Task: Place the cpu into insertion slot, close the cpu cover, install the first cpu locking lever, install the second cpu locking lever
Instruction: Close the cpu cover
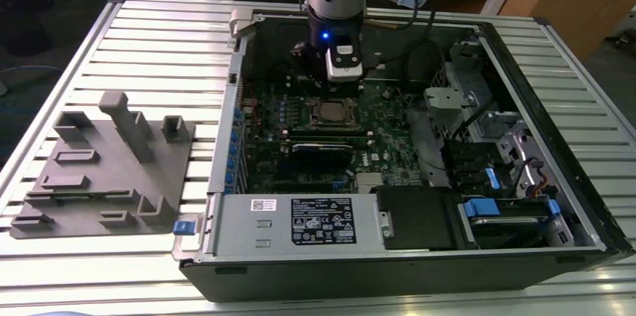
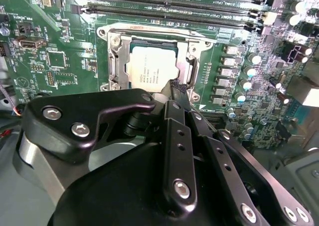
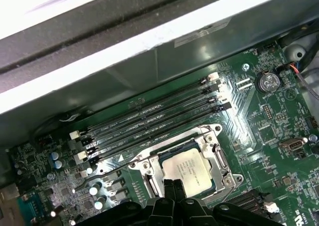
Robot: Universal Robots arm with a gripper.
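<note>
The cpu lies flat in the insertion slot on the green board, silver top up. The cpu cover is a silvery frame lying down around the chip, which shows through its window. My gripper is shut with nothing between its black fingers, and its tips hover at one edge of the chip. In the first wrist view the gripper stands over the cpu inside the cover. In the exterior view the gripper hangs just above the socket.
Several black memory slots run along one side of the socket. Capacitors stand on another side. The open computer case walls in the board, with a power supply in front. A grey fixture block sits at the exterior view's left.
</note>
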